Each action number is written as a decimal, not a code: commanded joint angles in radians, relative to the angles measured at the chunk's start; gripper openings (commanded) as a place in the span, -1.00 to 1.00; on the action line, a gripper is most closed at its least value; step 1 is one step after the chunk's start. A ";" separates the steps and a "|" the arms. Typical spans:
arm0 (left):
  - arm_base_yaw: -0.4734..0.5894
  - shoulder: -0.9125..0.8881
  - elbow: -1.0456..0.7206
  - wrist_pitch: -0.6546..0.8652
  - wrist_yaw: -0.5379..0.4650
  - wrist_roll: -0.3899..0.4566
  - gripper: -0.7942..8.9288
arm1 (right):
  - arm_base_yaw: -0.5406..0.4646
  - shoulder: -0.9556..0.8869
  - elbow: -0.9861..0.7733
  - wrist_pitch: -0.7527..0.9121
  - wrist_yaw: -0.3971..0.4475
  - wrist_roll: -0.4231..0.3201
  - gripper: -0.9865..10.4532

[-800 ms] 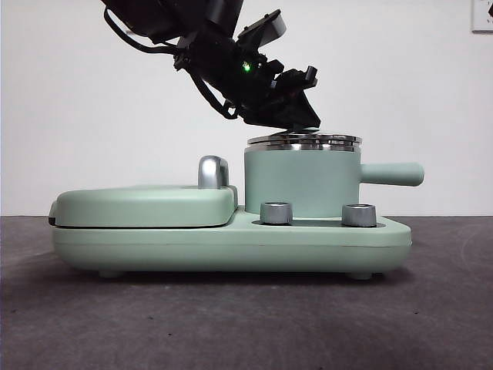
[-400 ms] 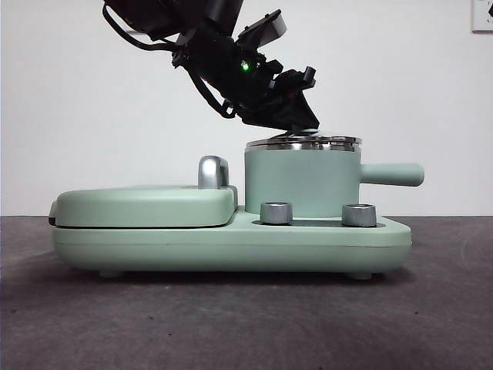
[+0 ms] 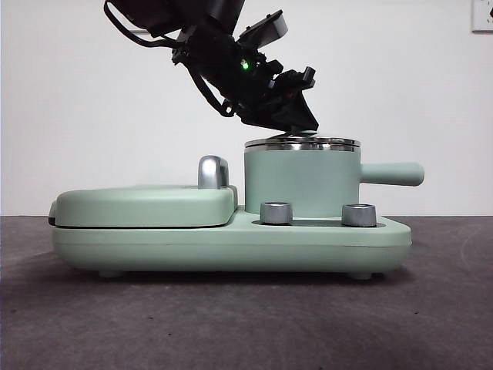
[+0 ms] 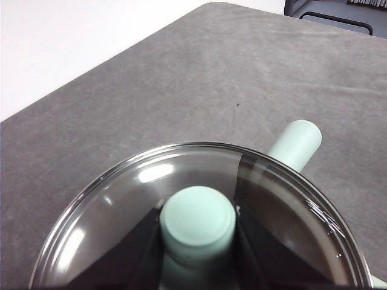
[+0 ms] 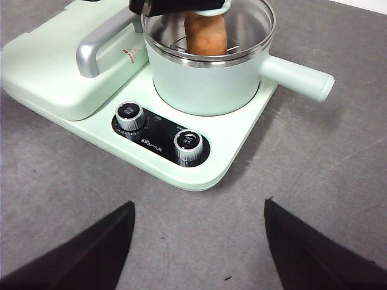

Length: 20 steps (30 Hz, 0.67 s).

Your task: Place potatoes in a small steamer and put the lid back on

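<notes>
Held still, the round clear glass lid [image 3: 302, 142] (left gripper [image 4: 198, 225] fingers clamping its knob) is covering the potato-filled mint-green steamer pot [image 3: 302, 182].

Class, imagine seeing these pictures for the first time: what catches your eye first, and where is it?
The left gripper clamps the lid by its mint knob, atop the small steamer. Through the glass, a potato stands inside the pot. The right gripper hangs open above the table, apart.

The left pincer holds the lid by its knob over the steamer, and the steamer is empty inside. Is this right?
Not quite: the steamer is not empty. The right wrist view shows the potato inside it. The left pincer does hold the lid by its knob.
</notes>
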 commanded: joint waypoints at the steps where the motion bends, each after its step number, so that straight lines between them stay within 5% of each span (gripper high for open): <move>1: -0.009 0.001 0.028 -0.019 -0.003 0.015 -0.81 | 0.004 0.003 0.005 -0.003 0.001 0.011 -0.25; 5: -0.010 0.001 0.028 -0.019 -0.002 0.013 -0.72 | 0.004 0.003 0.005 -0.013 0.001 0.011 -0.25; 14: -0.011 -0.005 0.028 -0.014 -0.001 -0.007 -0.11 | 0.004 0.003 0.005 -0.034 0.001 0.011 -0.25; 20: -0.010 -0.064 0.028 -0.037 0.004 -0.066 -0.11 | 0.004 0.003 0.005 -0.036 0.001 0.011 -0.25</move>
